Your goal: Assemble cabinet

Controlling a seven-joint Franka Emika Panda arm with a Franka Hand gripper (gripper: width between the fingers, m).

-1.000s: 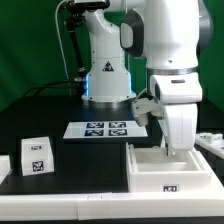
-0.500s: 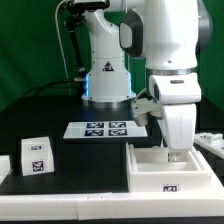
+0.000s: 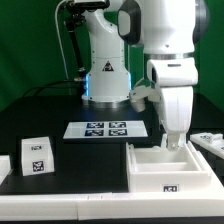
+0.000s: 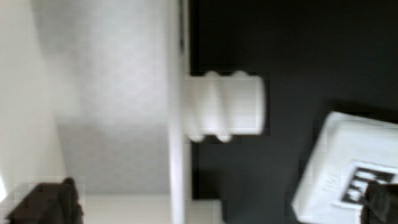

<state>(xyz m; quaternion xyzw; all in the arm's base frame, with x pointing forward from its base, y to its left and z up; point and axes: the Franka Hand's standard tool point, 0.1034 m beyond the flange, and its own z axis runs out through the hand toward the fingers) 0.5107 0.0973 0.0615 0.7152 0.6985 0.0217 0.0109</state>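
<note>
Cabinet [image 3: 170, 176], large white plastic tagged box, is being supported by black table [image 3: 90, 170] at exterior view's right, two-finger gripper [image 3: 172, 144] being held at its open top, likely for wall grasp; jaws fully open.

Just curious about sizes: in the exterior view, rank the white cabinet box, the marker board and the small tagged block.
1. cabinet box, largest
2. marker board, though it lies farther from the camera
3. small tagged block, smallest

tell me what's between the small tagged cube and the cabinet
Nothing: in the exterior view only bare black table separates the small tagged cube from the cabinet; the marker board lies farther back.
</note>
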